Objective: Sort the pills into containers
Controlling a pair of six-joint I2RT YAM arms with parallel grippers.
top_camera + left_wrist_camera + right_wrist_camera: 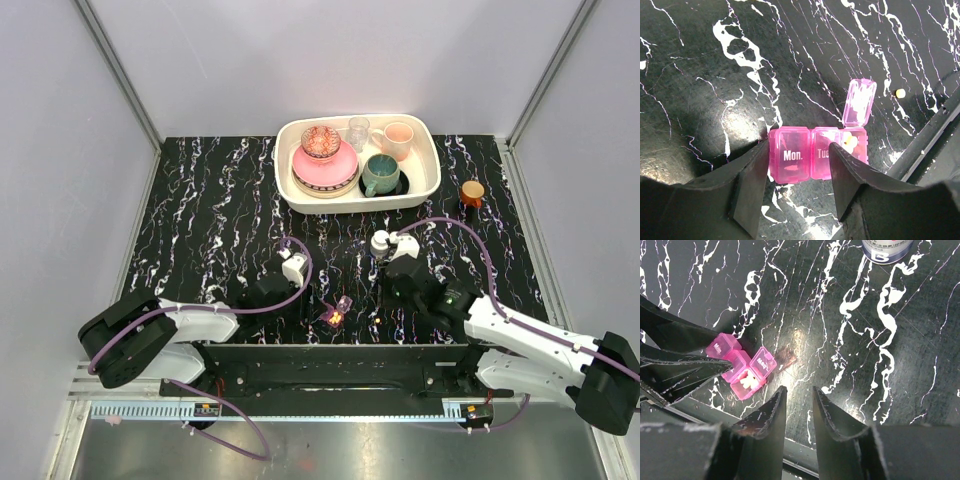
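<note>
The magenta pill box [796,155] lies on the black marbled table near its front edge, also seen in the overhead view [340,311]. Its "Mon." and "Tue" compartments are closed. The third compartment's lid [860,102] stands up, and a few pale yellowish pills [850,141] lie inside [750,381]. One loose pill [900,93] rests on the table to the right. My left gripper [799,147] is open, its fingers straddling the box's "Mon." end. My right gripper [799,388] hovers to the right of the box, narrowly open with nothing between its fingers.
A white bottle [381,243] stands just behind the right gripper. A cream tray [436,165] of crockery sits at the back, with a small orange-lidded jar [472,192] to its right. A dark rail [925,145] runs along the table's front edge close to the box.
</note>
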